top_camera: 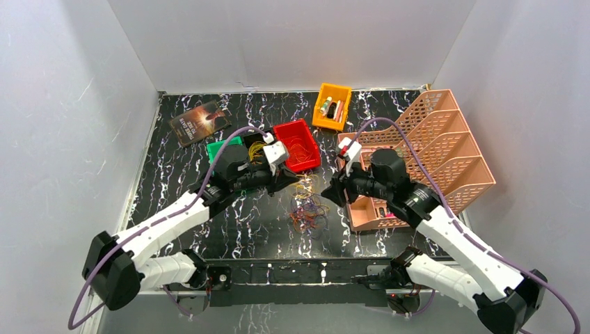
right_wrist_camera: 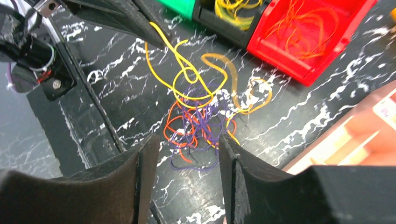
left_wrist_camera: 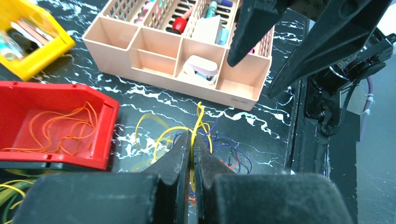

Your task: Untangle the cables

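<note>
On the desk (top_camera: 264, 229), just before the red bin (top_camera: 298, 145), the cables (top_camera: 308, 209) lie tangled; left claw (left_wrist_camera: 191, 140) pinched closed on a yellow strand (left_wrist_camera: 198, 119) (rising from the heap); right claw (right_wrist_camera: 188, 142) parted, empty, above the tangle.

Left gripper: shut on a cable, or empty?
Left gripper is shut on the thin yellow looped cable, pinched between its closed jaws.

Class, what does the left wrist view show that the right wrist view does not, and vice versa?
Only the left wrist view: a yellow plastic bin. Only the right wrist view: the corner of a green plastic bin. Both: the red plastic bin holding orange wires, the tangle of thin coloured wires, and the left gripper shut on a yellow wire.
</note>
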`<state>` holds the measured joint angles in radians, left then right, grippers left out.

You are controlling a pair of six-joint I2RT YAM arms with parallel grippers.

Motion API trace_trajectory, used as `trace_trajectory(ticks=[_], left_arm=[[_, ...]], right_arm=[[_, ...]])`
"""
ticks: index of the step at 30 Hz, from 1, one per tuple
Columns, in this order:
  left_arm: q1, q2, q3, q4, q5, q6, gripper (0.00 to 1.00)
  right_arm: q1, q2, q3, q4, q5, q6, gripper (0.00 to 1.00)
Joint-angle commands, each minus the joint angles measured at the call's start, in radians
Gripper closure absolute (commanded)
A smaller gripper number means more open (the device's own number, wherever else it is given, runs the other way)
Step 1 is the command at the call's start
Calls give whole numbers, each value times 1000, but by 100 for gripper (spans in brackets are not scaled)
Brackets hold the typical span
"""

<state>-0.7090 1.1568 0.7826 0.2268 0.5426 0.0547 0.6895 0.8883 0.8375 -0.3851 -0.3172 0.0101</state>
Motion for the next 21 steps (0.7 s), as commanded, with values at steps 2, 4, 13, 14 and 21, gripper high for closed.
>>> trace_trajectory(ticks=[2,4,13,14,21], left_arm=[[-3,-77,81,-130,-31,49,100],[-2,-75,100,-157,-27,47,100],[-3,-67,167,-172,-53,8,100],[-2,-66,175,-174,-53,5,100],[-2,-61,241,-202,-38,-18,100]], right_arm=[[3,-81,-28,209,31,44,37],[4,-81,-49,279,-3,48,35],[3,27,-99,549,-59,47,32],[4,45,-101,570,-71,54,32],[5,161,-136,725,5,125,31]])
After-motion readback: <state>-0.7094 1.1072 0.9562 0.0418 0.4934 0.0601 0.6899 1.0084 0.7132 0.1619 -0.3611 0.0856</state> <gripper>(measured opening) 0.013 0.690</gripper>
